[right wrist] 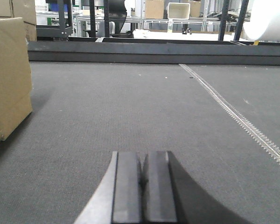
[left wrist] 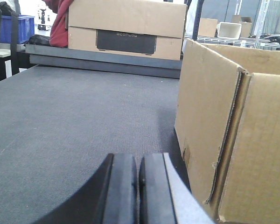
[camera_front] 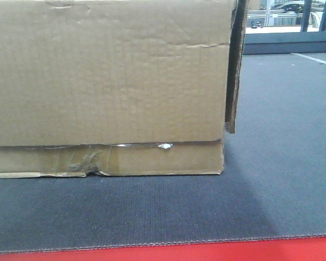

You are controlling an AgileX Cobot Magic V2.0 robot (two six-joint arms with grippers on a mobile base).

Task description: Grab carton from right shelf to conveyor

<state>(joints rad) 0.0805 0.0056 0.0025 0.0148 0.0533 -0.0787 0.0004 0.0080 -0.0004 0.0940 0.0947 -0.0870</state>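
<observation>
1. Carton (camera_front: 106, 87) rests on conveyor (camera_front: 152, 217); I judge placement done.
2. Left gripper (left wrist: 139, 186), right gripper (right wrist: 142, 186): pads pressed together, empty; carton at 3 / 9 o'clock.
3. Next: I'd retract arms.

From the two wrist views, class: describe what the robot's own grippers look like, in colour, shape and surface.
Only the fingers show. The left gripper has two flat, matte black rectangular pads, with a pale grey curved outer shell on one side. The right gripper has dark grey slab-like pads, flanked by a lighter grey curved edge. No cables or markings are visible.
</observation>
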